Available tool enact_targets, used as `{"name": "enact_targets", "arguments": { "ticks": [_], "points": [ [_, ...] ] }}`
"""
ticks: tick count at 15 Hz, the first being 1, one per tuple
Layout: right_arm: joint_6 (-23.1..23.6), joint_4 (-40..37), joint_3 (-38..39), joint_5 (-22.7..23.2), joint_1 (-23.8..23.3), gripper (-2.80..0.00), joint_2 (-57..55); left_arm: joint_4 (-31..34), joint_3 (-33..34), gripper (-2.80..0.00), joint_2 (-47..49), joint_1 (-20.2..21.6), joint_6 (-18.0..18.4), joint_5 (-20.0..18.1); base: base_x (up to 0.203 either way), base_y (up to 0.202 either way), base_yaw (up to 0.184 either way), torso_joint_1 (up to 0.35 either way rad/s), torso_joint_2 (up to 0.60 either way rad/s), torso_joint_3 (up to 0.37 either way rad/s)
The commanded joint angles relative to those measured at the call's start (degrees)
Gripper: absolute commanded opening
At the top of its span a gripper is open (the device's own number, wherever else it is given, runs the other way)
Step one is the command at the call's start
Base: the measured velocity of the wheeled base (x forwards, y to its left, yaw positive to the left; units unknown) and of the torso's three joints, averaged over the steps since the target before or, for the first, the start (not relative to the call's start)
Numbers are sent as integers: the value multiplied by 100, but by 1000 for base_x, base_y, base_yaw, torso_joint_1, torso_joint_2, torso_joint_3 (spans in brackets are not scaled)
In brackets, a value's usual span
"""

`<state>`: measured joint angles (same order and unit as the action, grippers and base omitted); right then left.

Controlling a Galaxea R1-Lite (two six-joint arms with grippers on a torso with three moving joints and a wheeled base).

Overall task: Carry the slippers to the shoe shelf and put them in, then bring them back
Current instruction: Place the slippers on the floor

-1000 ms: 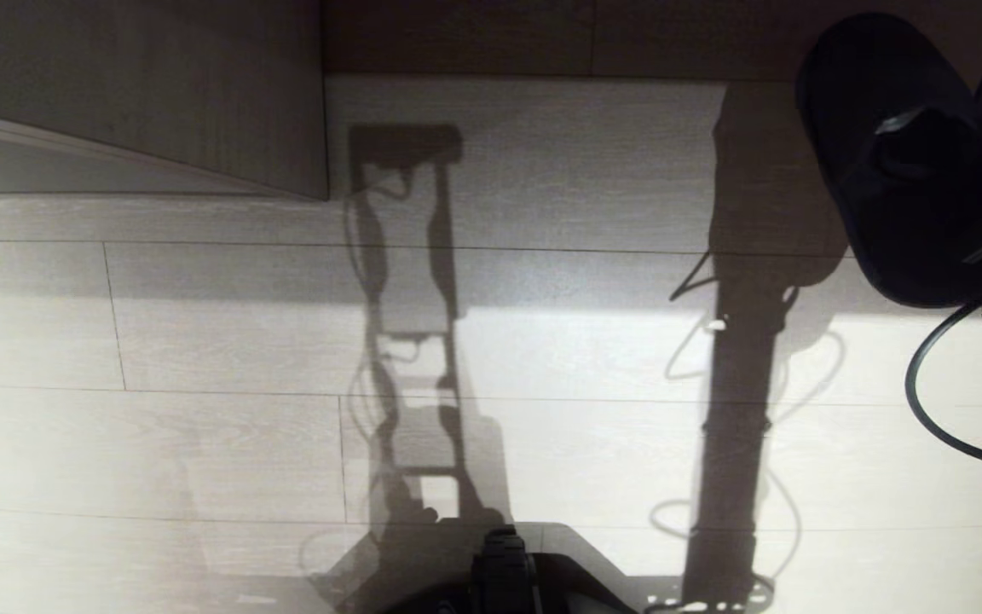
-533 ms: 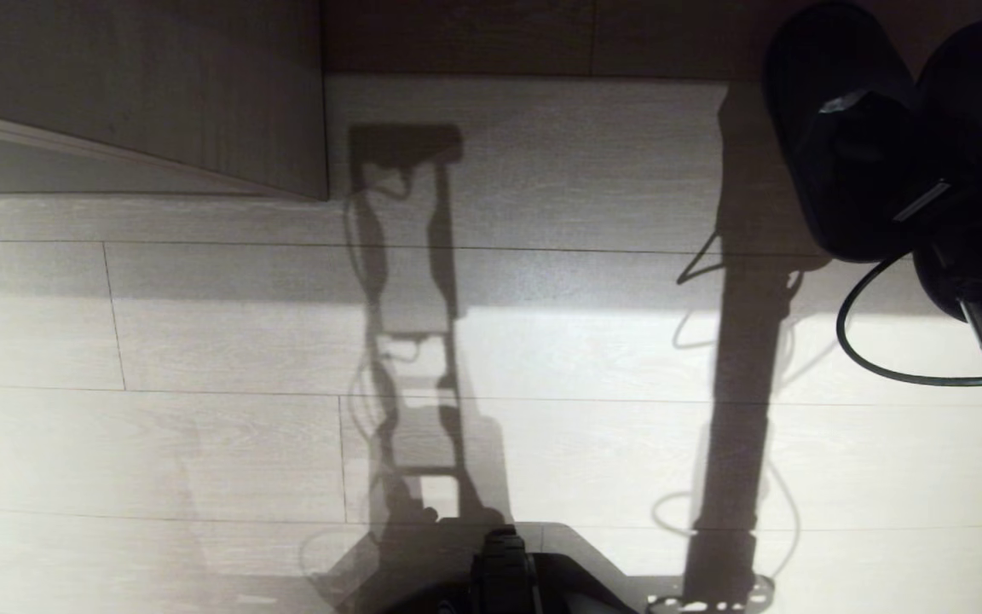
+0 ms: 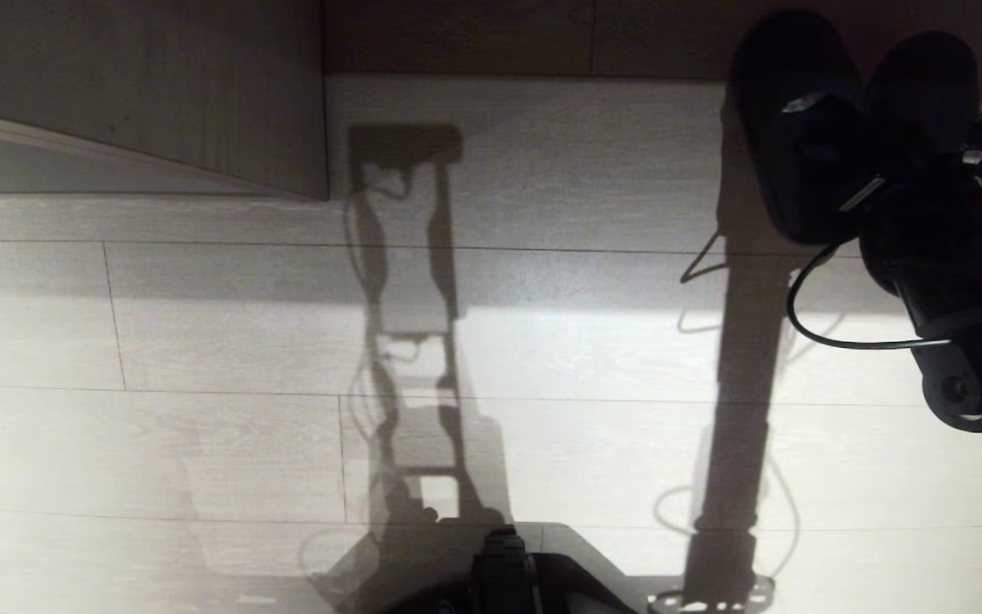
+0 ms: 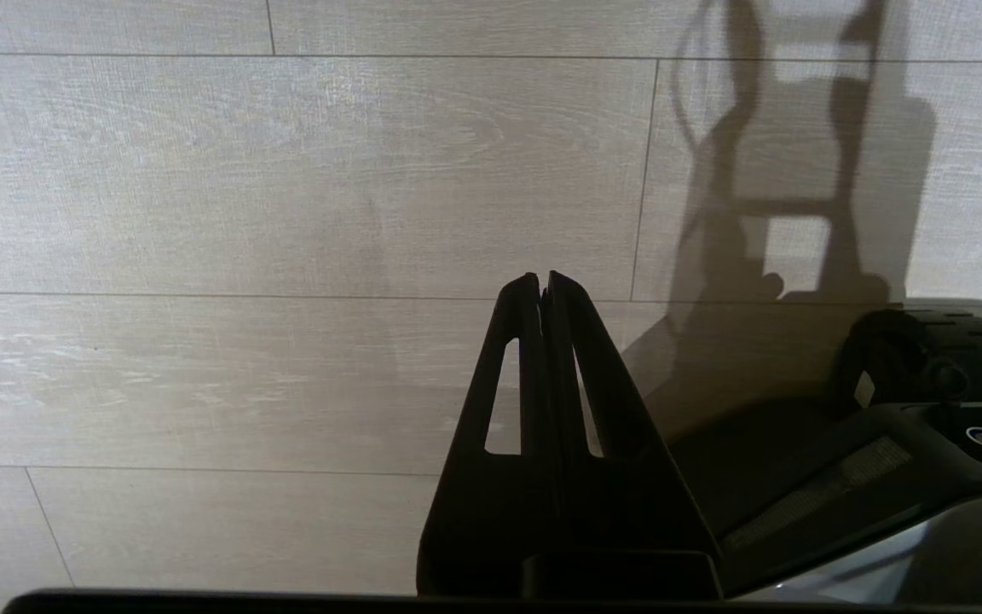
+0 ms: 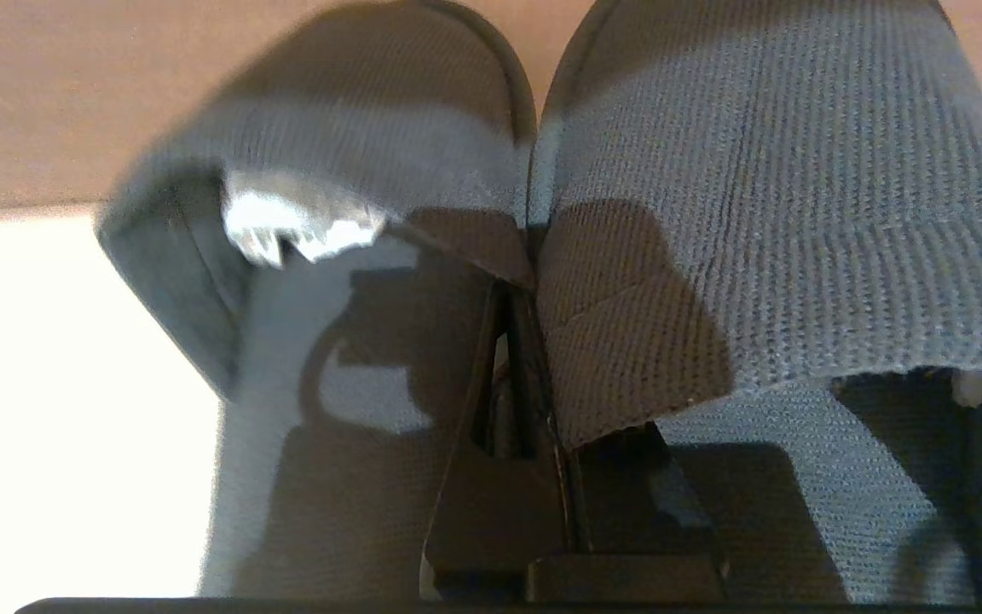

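Up close, the right wrist view shows what the head view cannot: the right gripper has its two dark fingers pressed together on the inner edges of the slippers, pinching both uppers where the pair meets. The knit weave of the grey fabric is plain there, and the toe caps point away from the camera toward a brown band of floor. From the head view the slippers are only two dark rounded shapes at the upper right, held above the pale plank floor, with the right gripper and its arm covering their heel ends; a black cable loops below them.

Only the left wrist view shows the left gripper, its fingers closed on nothing, pointing at bare planks beside the robot's dark base.

At the upper left of the head view stands a wood-grain panel, possibly part of the shoe shelf, though too little shows to be sure. Long shadows of the robot's arms cross the floor between.
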<state>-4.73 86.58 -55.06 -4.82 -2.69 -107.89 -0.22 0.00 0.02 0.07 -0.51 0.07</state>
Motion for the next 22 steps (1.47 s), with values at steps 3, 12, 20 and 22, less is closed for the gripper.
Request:
{"name": "enact_targets", "arguments": {
  "ticks": [3, 12, 20, 22],
  "points": [
    [-30, 35, -125, 5, -3, -280, -356, -4, 0, -280, -2, 1, -2, 2, 0, 0, 0, 0, 0, 0],
    [-28, -52, -277, 253, -29, -280, -865, -4, 0, -280, -2, 1, -2, 2, 0, 0, 0, 0, 0, 0],
    [-17, -159, -339, 358, -38, -280, -1050, -4, 0, -280, -2, 1, -2, 2, 0, 0, 0, 0, 0, 0],
    [-2, -220, -347, 358, -82, -280, -1033, -13, 0, -280, -2, 1, -2, 2, 0, 0, 0, 0, 0, 0]
  ]
}}
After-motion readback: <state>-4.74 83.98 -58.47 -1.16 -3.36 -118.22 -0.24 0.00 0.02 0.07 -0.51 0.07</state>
